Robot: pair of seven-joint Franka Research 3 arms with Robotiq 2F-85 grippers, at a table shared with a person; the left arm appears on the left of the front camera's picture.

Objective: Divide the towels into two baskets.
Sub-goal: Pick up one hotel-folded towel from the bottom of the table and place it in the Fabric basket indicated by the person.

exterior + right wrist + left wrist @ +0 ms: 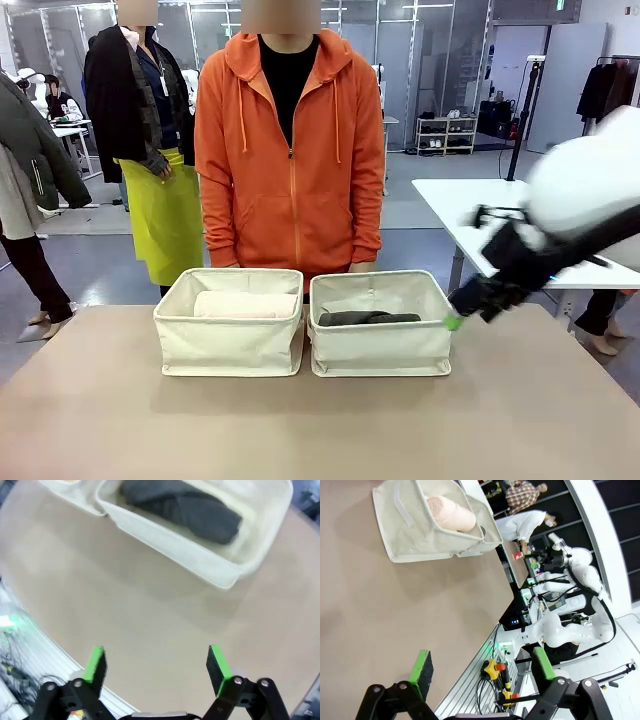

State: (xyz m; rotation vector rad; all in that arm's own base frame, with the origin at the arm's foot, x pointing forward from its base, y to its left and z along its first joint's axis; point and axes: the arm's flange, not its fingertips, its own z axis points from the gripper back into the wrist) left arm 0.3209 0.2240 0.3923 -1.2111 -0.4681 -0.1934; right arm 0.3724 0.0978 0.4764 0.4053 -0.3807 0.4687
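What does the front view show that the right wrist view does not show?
Only the front view shows the person in the orange hoodie standing behind the baskets, and the pale pink-beige towel lying in the left basket. Only the right wrist view shows the right gripper from behind its own fingers, open over bare table, with nothing between the green pads. Both views share the right basket and the dark grey towel lying inside it.
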